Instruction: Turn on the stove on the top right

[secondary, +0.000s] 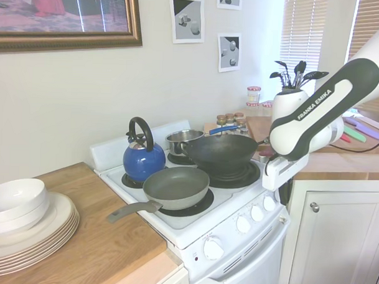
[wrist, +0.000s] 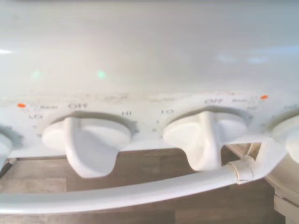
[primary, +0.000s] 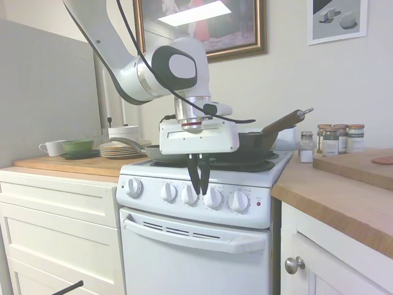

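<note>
Gripper [primary: 199, 188], jaws together and empty, poised just before the knob row [primary: 187, 196] on the front panel of the stove [primary: 258, 216] between the cabinets; knobs upright at OFF, none yet grasped or turned.

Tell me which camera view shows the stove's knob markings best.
The wrist view: two knobs fill the picture and OFF, HI and LO read above them. The first exterior view shows all five knobs with the pincer before them, markings too small. The second exterior view shows the knobs obliquely, no markings legible.
</note>
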Robot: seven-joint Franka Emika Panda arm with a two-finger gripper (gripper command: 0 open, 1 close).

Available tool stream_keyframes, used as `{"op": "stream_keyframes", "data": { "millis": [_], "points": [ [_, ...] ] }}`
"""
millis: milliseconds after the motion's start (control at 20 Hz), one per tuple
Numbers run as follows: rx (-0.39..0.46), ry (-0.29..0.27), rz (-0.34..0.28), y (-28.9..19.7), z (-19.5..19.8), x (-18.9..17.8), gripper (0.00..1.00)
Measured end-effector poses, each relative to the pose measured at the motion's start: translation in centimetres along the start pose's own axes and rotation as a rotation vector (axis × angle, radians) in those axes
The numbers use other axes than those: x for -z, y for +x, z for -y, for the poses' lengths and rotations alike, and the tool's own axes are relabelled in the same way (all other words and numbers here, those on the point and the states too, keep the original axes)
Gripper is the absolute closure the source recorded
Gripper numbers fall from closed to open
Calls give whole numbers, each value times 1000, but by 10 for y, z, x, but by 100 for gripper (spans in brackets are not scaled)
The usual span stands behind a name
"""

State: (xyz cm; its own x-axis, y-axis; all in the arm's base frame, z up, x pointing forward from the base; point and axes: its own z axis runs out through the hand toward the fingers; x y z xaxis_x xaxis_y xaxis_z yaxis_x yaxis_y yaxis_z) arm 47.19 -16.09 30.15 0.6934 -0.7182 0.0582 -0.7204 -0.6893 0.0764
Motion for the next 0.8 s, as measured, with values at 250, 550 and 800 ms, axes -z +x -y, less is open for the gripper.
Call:
{"op": "stream_keyframes", "data": {
  "millis": [250, 550, 800],
  "points": [
    [0, 3, -5, 2, 2, -2, 100],
    [-2, 5, -12, 7, 4, -3, 100],
    [4, 8, -20, 9, 12, -2, 100]
  ]
}}
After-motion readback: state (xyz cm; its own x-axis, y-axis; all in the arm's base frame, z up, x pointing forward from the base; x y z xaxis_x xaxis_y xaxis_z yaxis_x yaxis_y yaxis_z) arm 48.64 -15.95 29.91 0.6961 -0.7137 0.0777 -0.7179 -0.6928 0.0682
